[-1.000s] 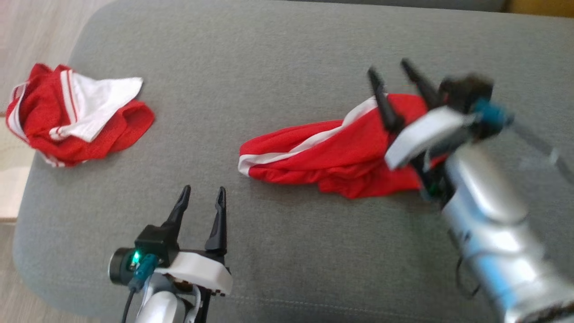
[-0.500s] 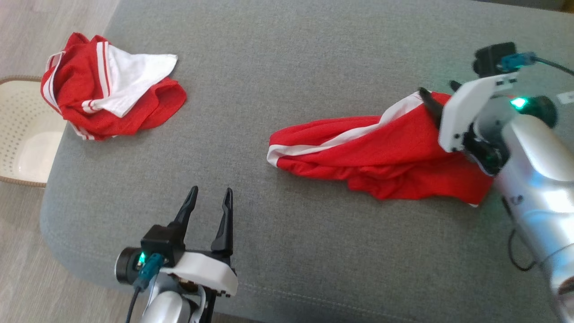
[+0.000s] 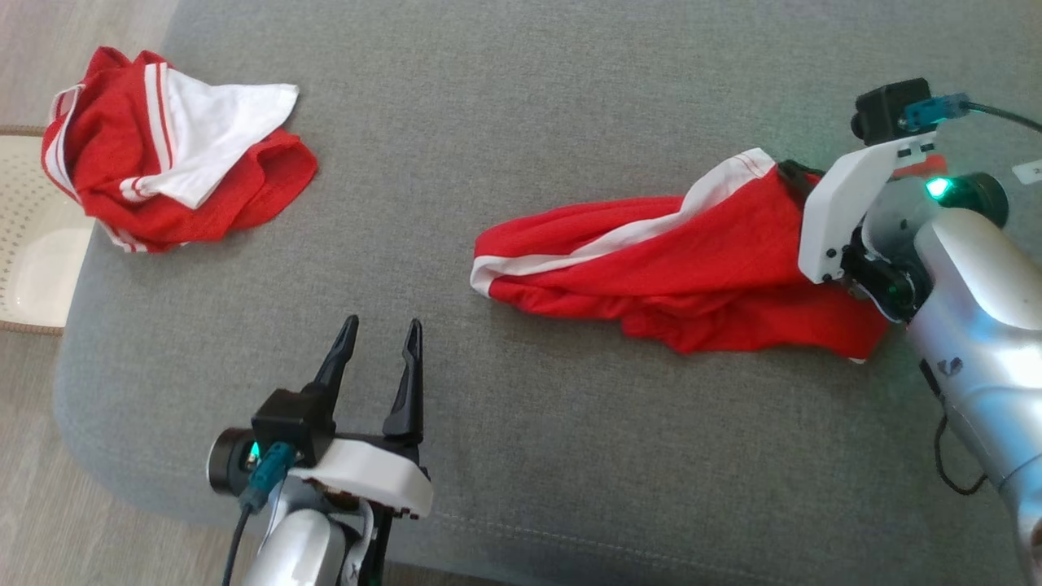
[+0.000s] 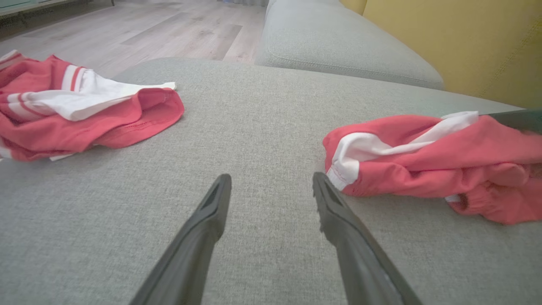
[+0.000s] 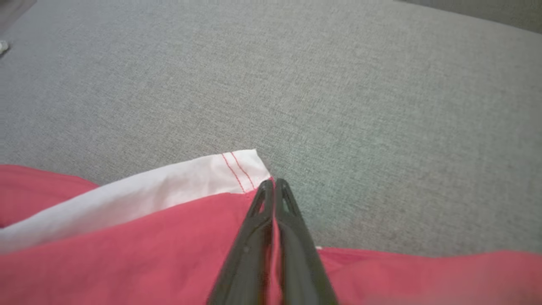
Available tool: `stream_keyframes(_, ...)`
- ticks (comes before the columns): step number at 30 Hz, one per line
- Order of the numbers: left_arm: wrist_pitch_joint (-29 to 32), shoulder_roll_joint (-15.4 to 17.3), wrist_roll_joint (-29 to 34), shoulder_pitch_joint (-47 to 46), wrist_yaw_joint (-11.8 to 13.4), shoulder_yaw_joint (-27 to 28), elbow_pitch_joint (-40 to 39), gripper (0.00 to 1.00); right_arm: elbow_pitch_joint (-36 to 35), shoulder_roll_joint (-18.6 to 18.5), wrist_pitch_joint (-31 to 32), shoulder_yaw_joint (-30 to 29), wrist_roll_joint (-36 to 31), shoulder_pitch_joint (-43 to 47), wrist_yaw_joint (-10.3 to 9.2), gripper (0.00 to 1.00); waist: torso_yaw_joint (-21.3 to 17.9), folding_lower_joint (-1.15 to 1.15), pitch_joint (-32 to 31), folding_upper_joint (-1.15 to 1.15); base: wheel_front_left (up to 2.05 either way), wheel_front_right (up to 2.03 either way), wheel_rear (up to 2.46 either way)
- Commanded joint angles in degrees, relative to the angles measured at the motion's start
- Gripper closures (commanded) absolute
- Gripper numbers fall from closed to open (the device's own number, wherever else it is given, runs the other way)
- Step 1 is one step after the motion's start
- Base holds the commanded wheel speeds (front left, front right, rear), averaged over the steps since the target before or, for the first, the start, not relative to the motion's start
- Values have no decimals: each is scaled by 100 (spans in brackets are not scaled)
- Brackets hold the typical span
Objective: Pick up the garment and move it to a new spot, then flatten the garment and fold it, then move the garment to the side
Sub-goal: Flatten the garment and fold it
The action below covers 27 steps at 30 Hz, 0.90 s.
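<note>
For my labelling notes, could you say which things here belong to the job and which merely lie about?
In the job: red garment, right pincer shut on its edge.
Lying about: crumpled red-and-white garment, white basket.

The garment (image 3: 692,277) is bright red with a white stripe; the cushion (image 3: 521,122), plain grey.

Home, grey sofa (image 3: 570,98), wood floor (image 4: 148,29)
</note>
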Motion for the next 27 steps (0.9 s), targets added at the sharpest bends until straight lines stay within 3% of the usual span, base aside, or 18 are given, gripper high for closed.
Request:
stream_keyframes(1,-30,10,-29,-165,25,161,-184,0,-236,-96,-137,80,73,-17,30,100,-23,0,1,0,0,0,0)
stream_keyframes(12,-30,10,43,-163,-12,271,-156,0,-389,-144,-1309,42,214,-230,30,100,-355,0,-225,0,0,0,0)
stream_keyframes(16,-30,10,105,-139,-22,364,-166,0,-754,-108,-2168,-79,308,-113,30,100,-721,0,-446,0,0,0,0)
stream_keyframes(27,-30,10,201,-11,-71,622,-141,0,-1897,-172,-3118,-553,347,1788,30,100,-1500,0,-723,0,0,0,0)
